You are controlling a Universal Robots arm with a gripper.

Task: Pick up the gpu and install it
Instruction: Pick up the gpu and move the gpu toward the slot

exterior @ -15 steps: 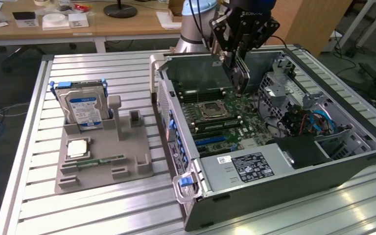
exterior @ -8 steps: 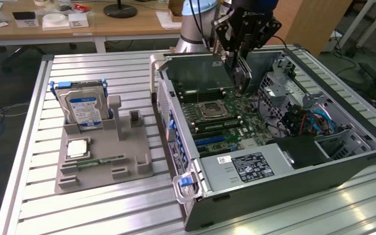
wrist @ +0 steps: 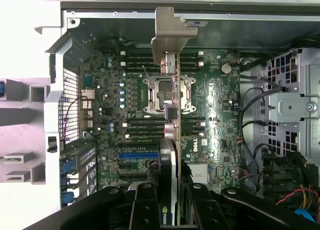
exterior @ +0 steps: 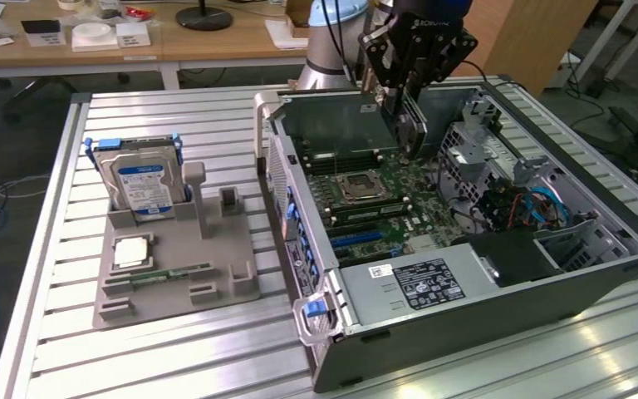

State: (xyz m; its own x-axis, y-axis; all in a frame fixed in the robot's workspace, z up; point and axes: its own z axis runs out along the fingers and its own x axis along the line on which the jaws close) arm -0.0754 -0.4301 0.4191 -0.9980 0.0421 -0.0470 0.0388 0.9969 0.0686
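Jaws clamped on the gpu point(exterior: 411, 133), held on edge above the motherboard point(exterior: 408, 212) inside the open case point(exterior: 463, 324), near the case's far edge in the exterior view.

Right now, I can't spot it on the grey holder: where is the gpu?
The gpu is clamped edge-on in the gripper, at the exterior view's upper middle, held over the motherboard of the open computer case, near the processor socket.
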